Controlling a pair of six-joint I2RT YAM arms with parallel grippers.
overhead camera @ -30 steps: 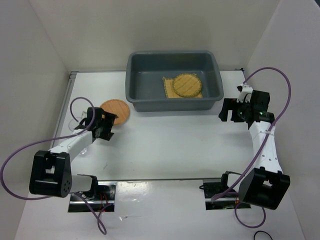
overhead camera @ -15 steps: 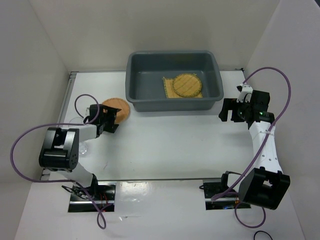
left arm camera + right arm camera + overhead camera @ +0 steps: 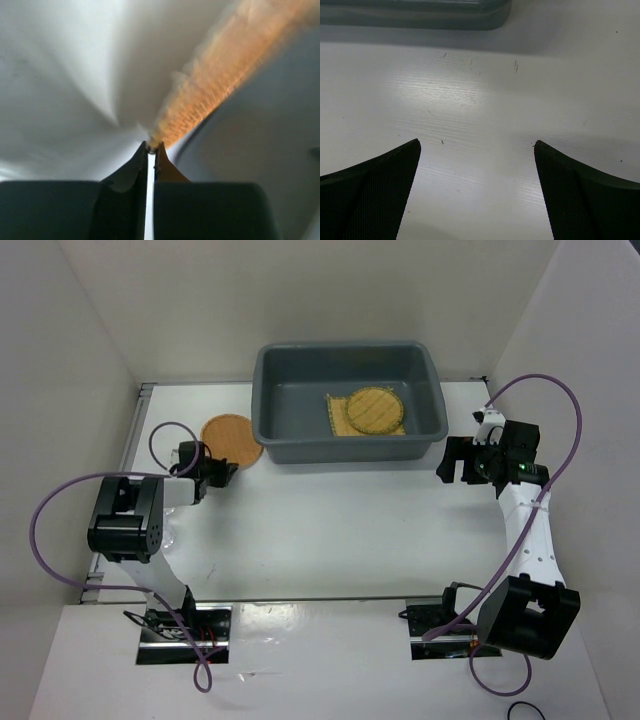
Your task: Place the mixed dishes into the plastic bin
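Observation:
The dark grey plastic bin stands at the back centre. In it lie a round yellow woven mat and, under that, a square yellow mat. A round orange-brown disc lies on the table just left of the bin. My left gripper is at its near edge, shut on that disc, whose rim sits pinched between the fingertips of the left gripper. My right gripper hangs open right of the bin, with only bare table between the fingers of this gripper.
White walls close in the table on the left, back and right. The bin's corner shows at the top of the right wrist view. The left arm's purple cable loops over the left side.
My left gripper has moved back toward the disc and shut on its near edge. The disc now lies slightly farther back. The right arm has not moved.

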